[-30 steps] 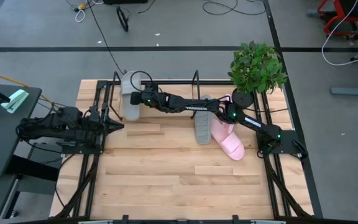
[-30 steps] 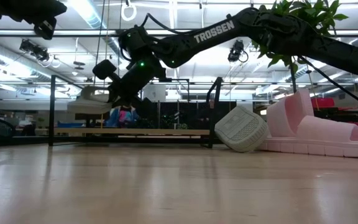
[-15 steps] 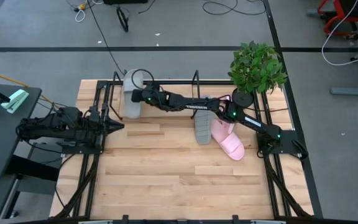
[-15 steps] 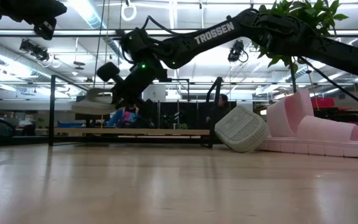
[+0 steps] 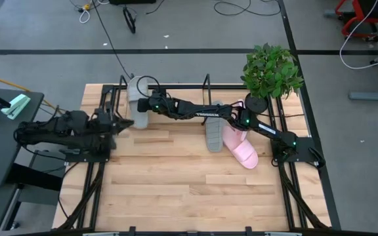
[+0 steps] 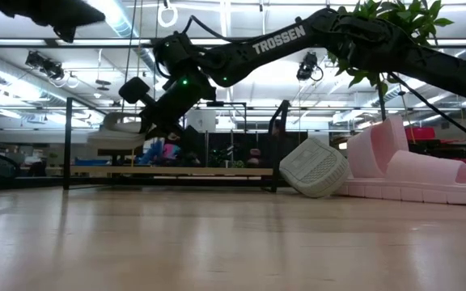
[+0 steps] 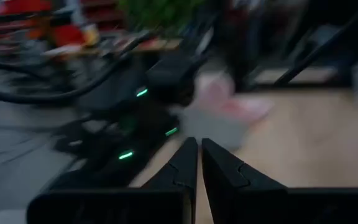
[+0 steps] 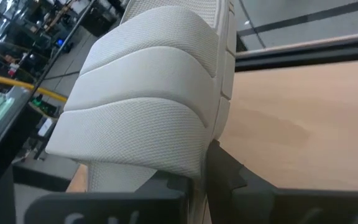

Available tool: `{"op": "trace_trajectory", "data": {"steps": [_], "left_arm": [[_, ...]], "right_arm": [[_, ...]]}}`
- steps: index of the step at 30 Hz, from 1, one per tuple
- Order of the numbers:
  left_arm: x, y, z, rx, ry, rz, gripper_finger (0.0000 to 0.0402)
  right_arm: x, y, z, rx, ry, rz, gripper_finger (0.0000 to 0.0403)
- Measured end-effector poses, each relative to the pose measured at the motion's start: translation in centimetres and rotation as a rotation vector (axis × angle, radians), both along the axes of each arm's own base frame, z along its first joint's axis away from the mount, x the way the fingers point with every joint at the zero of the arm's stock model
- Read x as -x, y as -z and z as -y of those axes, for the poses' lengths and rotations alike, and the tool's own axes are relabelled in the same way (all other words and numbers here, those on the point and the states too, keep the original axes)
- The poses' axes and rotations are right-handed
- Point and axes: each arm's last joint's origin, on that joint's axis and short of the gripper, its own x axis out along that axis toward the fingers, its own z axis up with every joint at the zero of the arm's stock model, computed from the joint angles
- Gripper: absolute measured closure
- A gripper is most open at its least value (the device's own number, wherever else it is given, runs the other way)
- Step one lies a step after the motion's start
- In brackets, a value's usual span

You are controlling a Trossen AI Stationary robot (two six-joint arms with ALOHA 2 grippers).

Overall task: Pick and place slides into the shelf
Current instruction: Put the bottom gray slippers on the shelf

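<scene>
Left wrist view blurred; left gripper (image 7: 199,152) closed, empty. Right gripper (image 5: 143,108) clamps a ribbed grey slide (image 8: 148,93) above the shelf (image 6: 168,171), fingers mostly hidden.

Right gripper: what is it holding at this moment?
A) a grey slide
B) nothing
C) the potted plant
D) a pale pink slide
A: the right gripper is shut on a grey slide, carried near the shelf's left end; the right wrist view shows its ribbed grey strap clamped at the gripper.
</scene>
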Motion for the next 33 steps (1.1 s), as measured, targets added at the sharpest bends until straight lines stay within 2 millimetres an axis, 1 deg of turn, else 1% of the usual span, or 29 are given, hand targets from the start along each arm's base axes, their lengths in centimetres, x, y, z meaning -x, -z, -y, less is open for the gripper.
{"op": "trace_trajectory", "data": {"steps": [4,7,9,12,16,19,28,33], "left_arm": [[-2.1,-0.5,-0.3,-0.066,-0.139,-0.235,0.037],[-3.6,-0.5,-0.3,-0.084,-0.168,-0.395,0.0371],[-4.4,-0.3,-0.2,-0.082,-0.169,-0.45,0.0373],[-5.0,0.0,0.0,-0.091,-0.175,-0.478,0.038],[-4.7,0.3,0.1,-0.119,-0.201,-0.519,0.0388],[-4.3,0.2,0.2,-0.104,-0.198,-0.51,0.039],[-3.3,-0.4,0.5,-0.087,-0.188,-0.451,0.0382],[-3.2,-0.4,0.5,-0.086,-0.189,-0.447,0.039]], "right_arm": [[-0.1,-0.1,-0.3,-0.002,-0.023,0.0,0.0375],[-0.1,-0.1,-0.4,0.012,-0.032,-0.006,0.0375],[-0.1,-0.1,-0.4,0.013,-0.031,-0.006,0.0375],[-0.1,-0.2,-0.4,0.012,-0.025,-0.004,0.0375],[-0.1,-0.2,-0.4,0.023,-0.03,-0.011,0.0375],[-0.1,-0.2,-0.4,0.028,-0.028,-0.015,0.0375],[0.3,-0.2,0.7,0.003,0.057,0.005,0.0375],[0.6,0.4,0.6,0.007,0.116,-0.054,0.0375]]}}
